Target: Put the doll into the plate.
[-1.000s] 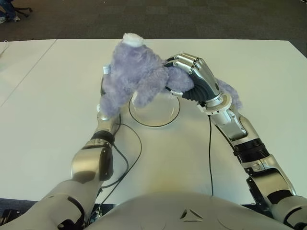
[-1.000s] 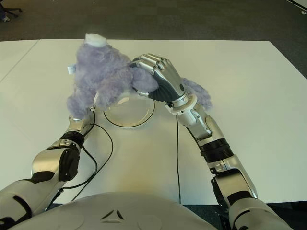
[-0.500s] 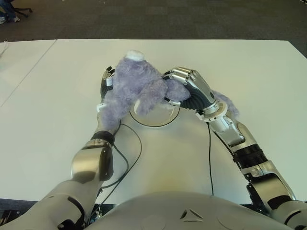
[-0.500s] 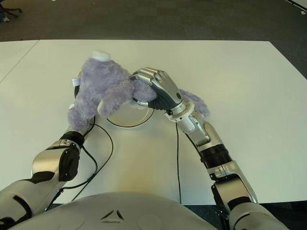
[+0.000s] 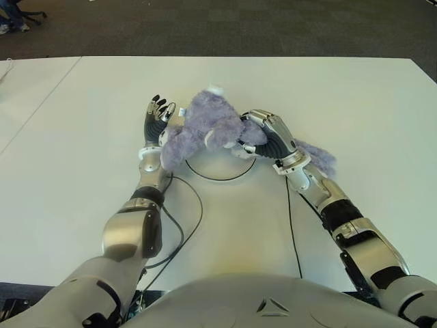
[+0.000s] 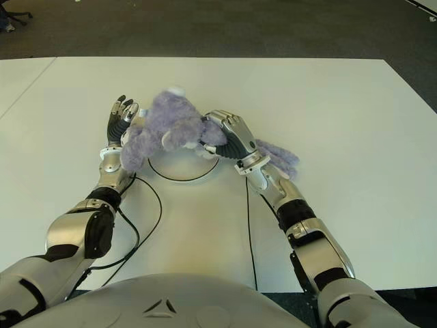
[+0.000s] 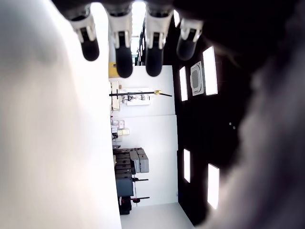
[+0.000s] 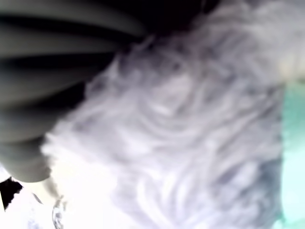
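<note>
My right hand [image 5: 268, 135] is curled around the purple doll [image 5: 205, 128], holding it low over the far rim of the plate [image 5: 217, 177] so it can settle inside; it may already touch the rim (fur hides this). My left hand [image 5: 156, 117] stands open-fingered against the doll's left side, steadying it.

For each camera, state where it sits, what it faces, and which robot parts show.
Eye views: on the head, looking down at the white table; both arms show, the right hand gripping the fluffy purple doll over the clear round plate, the left hand open.
Left wrist: past its straight fingers, doll blurred beside.
Right wrist: fur fills it.
All share the doll.
</note>
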You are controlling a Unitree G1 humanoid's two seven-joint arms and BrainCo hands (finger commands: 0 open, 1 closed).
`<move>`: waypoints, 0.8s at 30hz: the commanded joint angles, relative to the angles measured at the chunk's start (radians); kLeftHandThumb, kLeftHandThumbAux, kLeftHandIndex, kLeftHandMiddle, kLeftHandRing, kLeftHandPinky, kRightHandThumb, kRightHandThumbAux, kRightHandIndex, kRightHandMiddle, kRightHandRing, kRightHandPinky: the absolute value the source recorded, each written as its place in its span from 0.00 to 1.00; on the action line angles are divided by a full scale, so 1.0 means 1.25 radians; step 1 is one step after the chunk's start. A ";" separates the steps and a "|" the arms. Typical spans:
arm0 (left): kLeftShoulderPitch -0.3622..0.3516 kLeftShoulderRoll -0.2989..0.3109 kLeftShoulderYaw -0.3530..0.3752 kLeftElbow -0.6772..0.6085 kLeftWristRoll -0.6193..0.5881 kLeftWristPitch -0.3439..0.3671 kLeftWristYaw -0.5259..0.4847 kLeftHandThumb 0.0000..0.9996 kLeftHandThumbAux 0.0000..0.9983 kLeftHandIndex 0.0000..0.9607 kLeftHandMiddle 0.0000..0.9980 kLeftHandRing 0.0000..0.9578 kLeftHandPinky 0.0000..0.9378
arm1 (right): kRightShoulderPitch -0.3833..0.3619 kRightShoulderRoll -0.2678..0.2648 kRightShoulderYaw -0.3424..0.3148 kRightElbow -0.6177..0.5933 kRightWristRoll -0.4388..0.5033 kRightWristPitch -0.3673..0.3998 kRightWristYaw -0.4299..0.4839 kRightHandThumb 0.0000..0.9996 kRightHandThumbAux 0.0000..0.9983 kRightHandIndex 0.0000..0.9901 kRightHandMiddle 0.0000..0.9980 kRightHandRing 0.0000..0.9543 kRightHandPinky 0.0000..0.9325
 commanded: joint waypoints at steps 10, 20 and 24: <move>0.155 -0.073 -0.006 0.108 0.003 0.101 0.008 0.00 0.43 0.11 0.16 0.15 0.08 | 0.002 -0.003 0.062 0.138 -0.047 0.035 -0.014 0.48 0.68 0.80 0.92 0.94 0.96; 0.152 -0.074 -0.003 0.108 -0.001 0.104 0.005 0.00 0.45 0.10 0.15 0.15 0.14 | 0.002 -0.010 0.081 0.163 -0.033 0.042 0.023 0.48 0.68 0.81 0.92 0.94 0.96; 0.152 -0.076 0.000 0.108 -0.004 0.104 0.003 0.00 0.45 0.10 0.16 0.15 0.14 | 0.000 -0.012 0.084 0.165 -0.032 0.044 0.019 0.48 0.68 0.81 0.92 0.93 0.96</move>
